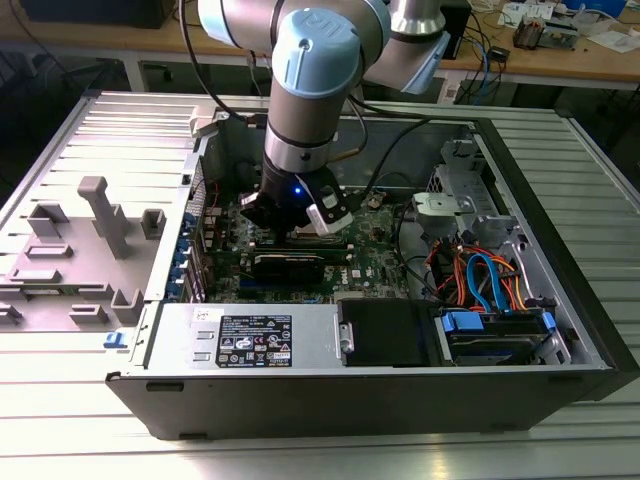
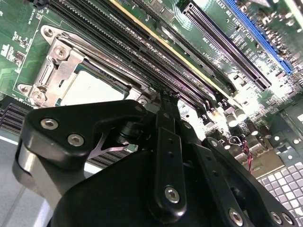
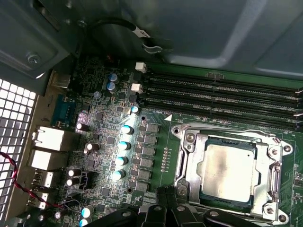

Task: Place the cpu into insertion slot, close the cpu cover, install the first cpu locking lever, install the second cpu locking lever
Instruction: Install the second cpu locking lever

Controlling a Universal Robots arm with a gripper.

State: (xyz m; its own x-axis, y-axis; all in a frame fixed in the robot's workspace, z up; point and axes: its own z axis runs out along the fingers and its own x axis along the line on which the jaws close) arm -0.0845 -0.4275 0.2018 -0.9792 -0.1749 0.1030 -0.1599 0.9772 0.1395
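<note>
The cpu [image 3: 229, 172] lies flat in the insertion slot [image 3: 185, 185] on the green board, its dull silver top facing up. The cpu cover [image 3: 190, 158] is down around it, and the chip shows through the square cut-out. In the second wrist view the cpu [image 2: 90, 90] and the cpu cover [image 2: 59, 66] sit just beyond my black gripper [image 2: 169, 98]. The fingertips are together, right beside a corner of the socket, with nothing seen between them. In the exterior view my gripper [image 1: 298, 228] reaches down into the open computer case over the board.
Long black memory slots [image 3: 222, 92] run beside the socket. Capacitors [image 3: 124, 144] and rear ports [image 3: 47, 139] stand on its other side. A power supply [image 1: 250, 335], drive bay [image 1: 495, 330] and orange and blue cables [image 1: 480, 280] fill the case around the board.
</note>
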